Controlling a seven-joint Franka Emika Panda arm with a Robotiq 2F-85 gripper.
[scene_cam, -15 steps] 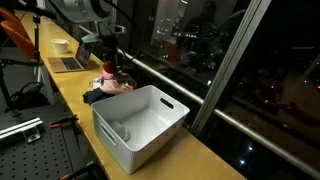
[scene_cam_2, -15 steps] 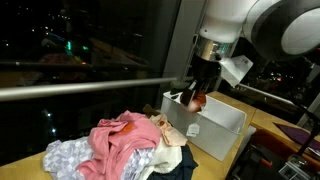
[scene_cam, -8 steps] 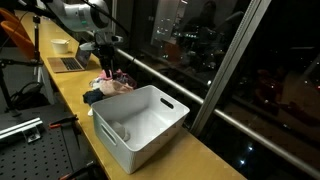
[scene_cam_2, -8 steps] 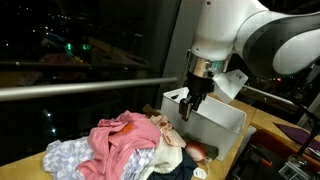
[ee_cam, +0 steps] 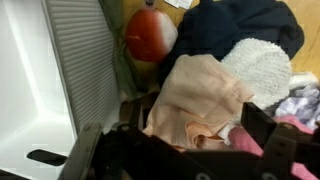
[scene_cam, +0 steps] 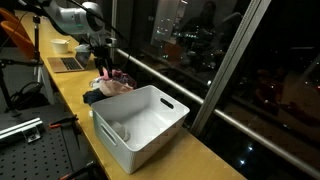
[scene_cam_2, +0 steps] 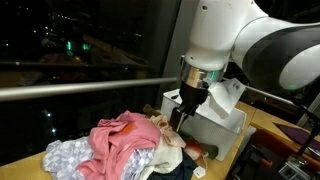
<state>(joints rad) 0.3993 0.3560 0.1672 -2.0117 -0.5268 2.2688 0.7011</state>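
Note:
My gripper (ee_cam: 175, 140) is open and hangs just above a heap of clothes (scene_cam: 110, 88) on the wooden counter. A peach cloth (ee_cam: 195, 95) lies between and below the two dark fingers (ee_cam: 265, 130), which hold nothing. Around it lie a dark blue garment (ee_cam: 235, 25), a white fuzzy cloth (ee_cam: 262, 70) and a pink garment (scene_cam_2: 125, 140). A round red thing (ee_cam: 150, 35) rests beside the white bin (ee_cam: 40, 80). In both exterior views the gripper (scene_cam_2: 180, 118) (scene_cam: 103, 62) sits at the bin-side end of the heap.
The white plastic bin (scene_cam: 140, 125) stands on the counter next to the clothes, with a window and rail behind. Farther along the counter are a laptop (scene_cam: 70, 63) and a pale bowl (scene_cam: 61, 44). A black perforated table (scene_cam: 30, 150) lies beside the counter.
The jaws have opened wide. The red thing that was at the fingers now lies beside the bin. The arm has moved away from the bin and lower over the clothes.

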